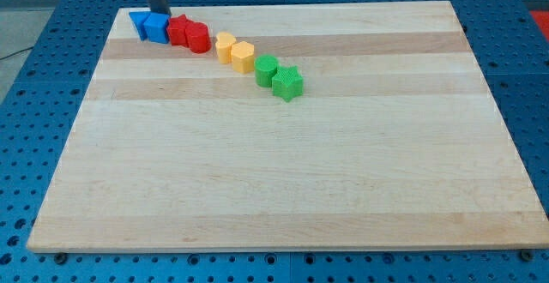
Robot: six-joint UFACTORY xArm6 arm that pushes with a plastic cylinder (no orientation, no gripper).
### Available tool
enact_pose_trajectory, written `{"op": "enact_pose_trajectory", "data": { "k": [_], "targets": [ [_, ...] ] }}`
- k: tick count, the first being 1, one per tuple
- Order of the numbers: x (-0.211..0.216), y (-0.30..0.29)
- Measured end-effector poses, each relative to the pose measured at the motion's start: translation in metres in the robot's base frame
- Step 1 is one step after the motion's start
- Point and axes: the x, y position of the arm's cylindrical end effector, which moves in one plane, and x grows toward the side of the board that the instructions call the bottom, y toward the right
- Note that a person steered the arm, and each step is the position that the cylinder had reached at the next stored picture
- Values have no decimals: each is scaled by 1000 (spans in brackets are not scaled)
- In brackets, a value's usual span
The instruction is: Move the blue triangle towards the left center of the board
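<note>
The blue triangle (136, 22) lies near the board's top left corner. A second blue block (157, 28) touches its right side. My tip (160, 14) is at the top edge of that second blue block, just right of the triangle; the dark rod rises from it out of the view's top. Whether the tip touches the blocks I cannot tell.
A diagonal row runs down to the right from the blue pair: a red star (177, 31), a red block (198, 37), two yellow blocks (225, 47) (243, 55), a green block (266, 69) and a green star (288, 83). The wooden board (274, 171) lies on a blue perforated table.
</note>
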Motion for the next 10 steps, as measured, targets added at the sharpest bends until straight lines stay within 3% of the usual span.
{"op": "enact_pose_trajectory", "data": {
  "k": [2,3,4,5,6,10],
  "targets": [
    [10,-23],
    [53,-15],
    [45,-12],
    [-23,-12],
    [-24,-23],
    [50,-50]
  ]
}}
